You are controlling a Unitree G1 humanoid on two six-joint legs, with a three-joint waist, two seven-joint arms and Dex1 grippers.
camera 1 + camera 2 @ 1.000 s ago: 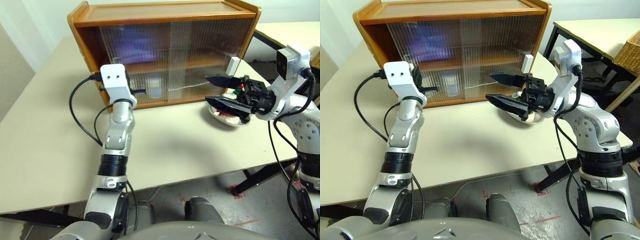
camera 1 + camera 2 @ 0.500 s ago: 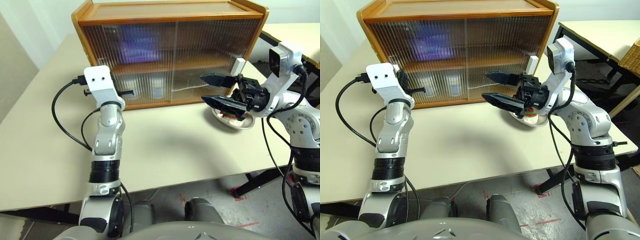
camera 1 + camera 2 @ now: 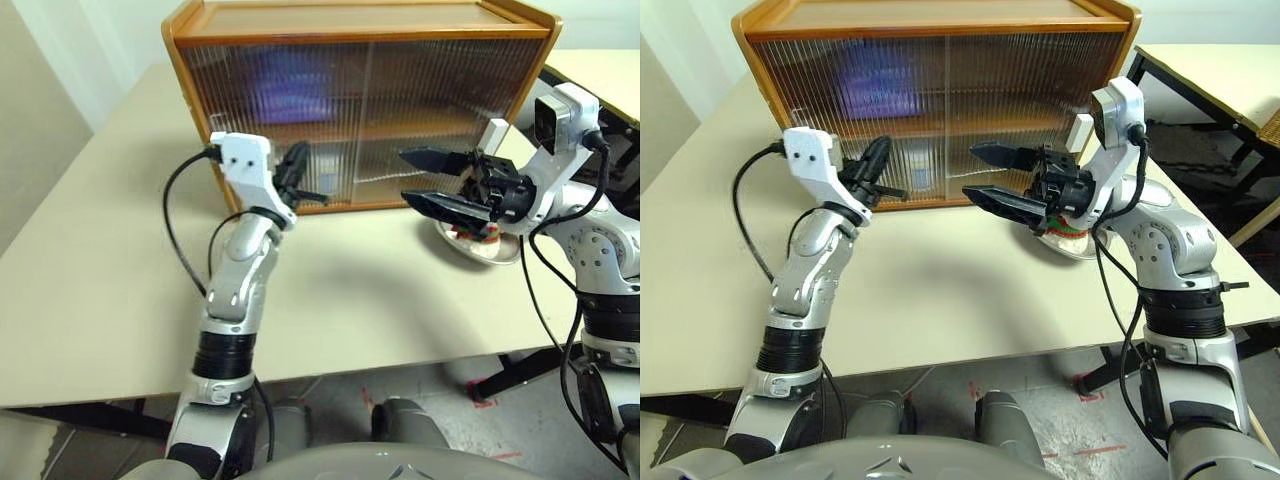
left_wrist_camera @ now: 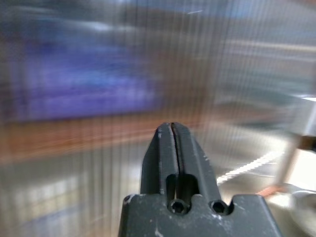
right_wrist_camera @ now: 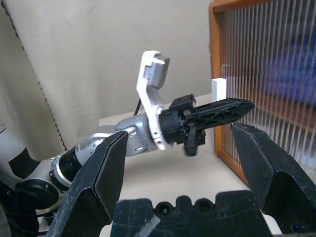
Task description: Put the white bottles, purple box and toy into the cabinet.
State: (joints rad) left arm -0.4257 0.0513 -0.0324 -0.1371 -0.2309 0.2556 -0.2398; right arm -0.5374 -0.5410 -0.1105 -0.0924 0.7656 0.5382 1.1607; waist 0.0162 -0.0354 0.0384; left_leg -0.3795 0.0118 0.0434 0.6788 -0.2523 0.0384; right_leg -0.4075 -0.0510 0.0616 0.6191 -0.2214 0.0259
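Boxy wooden cabinet point(image 3: 360, 25), ribbed translucent doors point(image 3: 400, 90)

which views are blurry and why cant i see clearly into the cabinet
Left wrist view: smeared background, only the shut black fingers sharp. Eye views: sharp, but the orange-brown wooden cabinet's ribbed translucent doors reduce its contents to a purple haze and pale shapes. Right wrist view: clear, wide-open fingers.

Orange-brown wooden cabinet point(image 3: 360, 20) upright at the tabletop's far side, both ribbed translucent doors shut. Purple box point(image 3: 285, 85), a blur on the upper shelf. White bottle point(image 3: 923, 172) below, behind the glass. Toy point(image 3: 1068, 222) in dish.
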